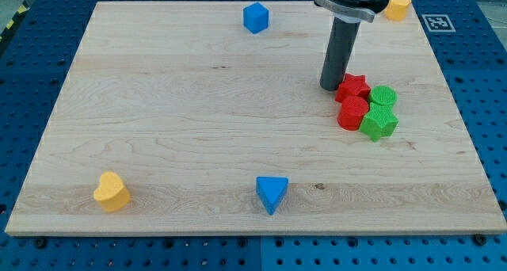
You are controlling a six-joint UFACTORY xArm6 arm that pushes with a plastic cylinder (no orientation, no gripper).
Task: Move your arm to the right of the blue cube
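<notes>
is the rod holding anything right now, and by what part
Nothing is held. My tip only pushes; it rests on the board beside the red star block, at its left in the view, far from the blue cube.

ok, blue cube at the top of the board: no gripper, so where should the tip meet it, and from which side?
No grip is possible; my tip can only contact it. The blue cube sits alone near the view's top edge, with flat upright faces. I'd probably meet its face on the view's right, mid-face, coming from the right. My tip is now lower right of it, beside the red star, so the diagonal path looks clear.
</notes>
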